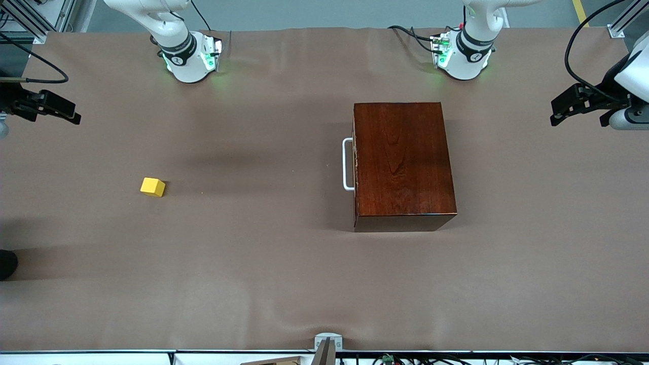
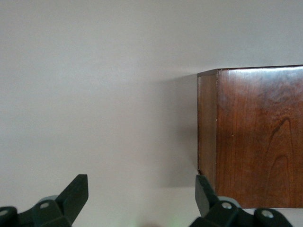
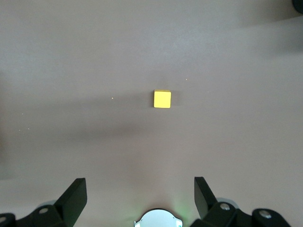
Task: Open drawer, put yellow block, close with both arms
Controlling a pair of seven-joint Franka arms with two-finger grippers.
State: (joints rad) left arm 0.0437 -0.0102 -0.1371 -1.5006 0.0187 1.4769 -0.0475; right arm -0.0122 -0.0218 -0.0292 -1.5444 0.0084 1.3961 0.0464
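Right gripper (image 1: 68, 115): you have it up in the air at the right arm's end of the table, fingers spread wide and empty; its wrist view looks down on the cube between the fingers.
Yellow block (image 1: 152, 187): it sits alone on the brown table cover (image 1: 263, 263), toward the right arm's end, well apart from the box and about level with the handle's lower end in the front view.
Handle (image 1: 347, 164): the white U-shaped bar faces the right arm's end of the table, standing out from the box front.
Drawer (image 1: 355, 167): shut, flush with the wooden box (image 1: 403, 162); no pale tray shows.
Left gripper (image 1: 560, 111): you have it raised at the left arm's end of the table, fingers apart and holding nothing; its wrist view catches a corner of the box.
Step in hand: by my reading, none yet; both arms wait at the table's ends and the opening is not begun.
Next move: you will likely need one gripper brought down to the handle, fingers straddling the bar, then a straight pull away from the box, perhaps with the other arm steadying it so it does not slide.
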